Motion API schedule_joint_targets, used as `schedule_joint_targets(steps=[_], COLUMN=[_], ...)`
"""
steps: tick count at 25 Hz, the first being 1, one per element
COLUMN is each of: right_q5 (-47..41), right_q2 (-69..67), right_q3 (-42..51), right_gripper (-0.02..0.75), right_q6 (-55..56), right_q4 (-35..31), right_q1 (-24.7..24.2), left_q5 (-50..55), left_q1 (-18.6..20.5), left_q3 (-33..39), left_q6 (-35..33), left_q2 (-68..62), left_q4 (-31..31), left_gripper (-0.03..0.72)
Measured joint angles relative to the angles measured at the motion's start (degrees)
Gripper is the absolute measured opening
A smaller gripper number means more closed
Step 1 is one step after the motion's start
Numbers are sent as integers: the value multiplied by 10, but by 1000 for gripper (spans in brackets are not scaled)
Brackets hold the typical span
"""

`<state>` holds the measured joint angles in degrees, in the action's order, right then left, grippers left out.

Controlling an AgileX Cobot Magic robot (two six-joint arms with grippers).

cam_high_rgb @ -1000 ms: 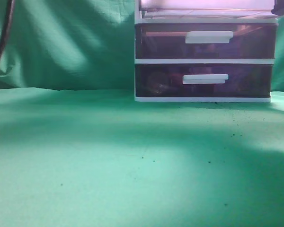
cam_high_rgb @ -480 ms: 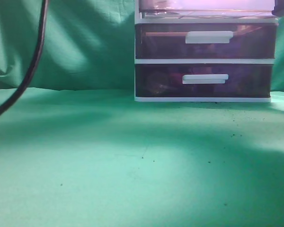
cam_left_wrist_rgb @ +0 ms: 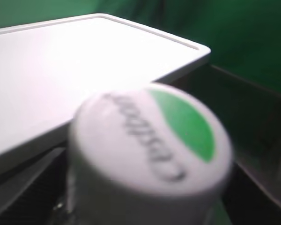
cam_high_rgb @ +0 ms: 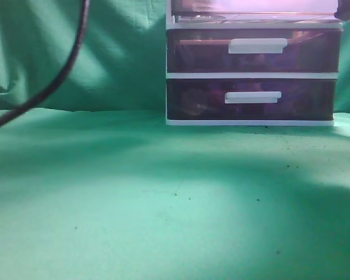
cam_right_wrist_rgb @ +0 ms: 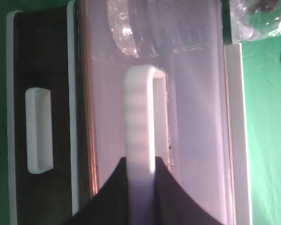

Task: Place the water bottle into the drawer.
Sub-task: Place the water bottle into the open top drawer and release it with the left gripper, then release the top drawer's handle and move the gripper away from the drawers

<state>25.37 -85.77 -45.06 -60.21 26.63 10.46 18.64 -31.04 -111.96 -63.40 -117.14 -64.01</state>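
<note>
On the far right of the exterior view, a white-framed drawer unit (cam_high_rgb: 254, 74) stands on the green tabletop (cam_high_rgb: 163, 198), against a green cloth backdrop (cam_high_rgb: 122, 52). Its two darker purple drawers (cam_high_rgb: 254, 51) are pushed in, each with a white handle. Above them only the lower edge of the pale reddish-purple drawer (cam_high_rgb: 256, 9) shows at the top of the frame. A dark cable (cam_high_rgb: 58, 81) curves down across the far left. Neither arm's jaws can be made out here.

In the left wrist view, a blurred white cap with a green patch and dark lettering fills the near middle: the top of the water bottle (cam_left_wrist_rgb: 150, 145). Behind it lies the unit's flat white top panel (cam_left_wrist_rgb: 61, 70), with dark drawer walls to the right. Whether the left jaws are gripping the bottle cannot be told.

In the right wrist view, the drawer's white bar handle (cam_right_wrist_rgb: 140, 122) runs down between the two dark fingers of the right gripper (cam_right_wrist_rgb: 140, 187), which clamp it. The drawer is pulled out, and the clear ribbed bottle lies inside it at the far end.
</note>
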Motion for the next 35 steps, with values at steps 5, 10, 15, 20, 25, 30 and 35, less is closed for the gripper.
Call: schedule_joint_targets(steps=[5, 10, 15, 20, 25, 30, 35], right_q5=[-8, -11, -16, -7, 28, 47, 37], right_q2=[0, 1, 1, 1, -12, -47, -99], right_q3=[0, 0, 0, 0, 1, -33, -111], right_gripper=[74, 74, 74, 74, 74, 74, 74], right_q6=[5, 5, 7, 5, -20, -27, -27], right_q4=[2, 2, 2, 2, 0, -3, -7], right_q1=[0, 0, 0, 0, 0, 0, 0], left_q5=[9, 20, 32, 106, 201, 252, 324], left_q1=[-31, -59, -60, -40, -27, -22, -4], left_q3=[-103, -196, -214, -215, -217, -217, -220], left_q6=[-7, -9, -30, 17, 165, 264, 323], left_q2=[-80, -147, -158, -121, -64, -11, 39], left_q4=[-18, -47, -31, 139, 359, 451, 461], left_gripper=[590, 546, 546, 301, 0, 0, 0])
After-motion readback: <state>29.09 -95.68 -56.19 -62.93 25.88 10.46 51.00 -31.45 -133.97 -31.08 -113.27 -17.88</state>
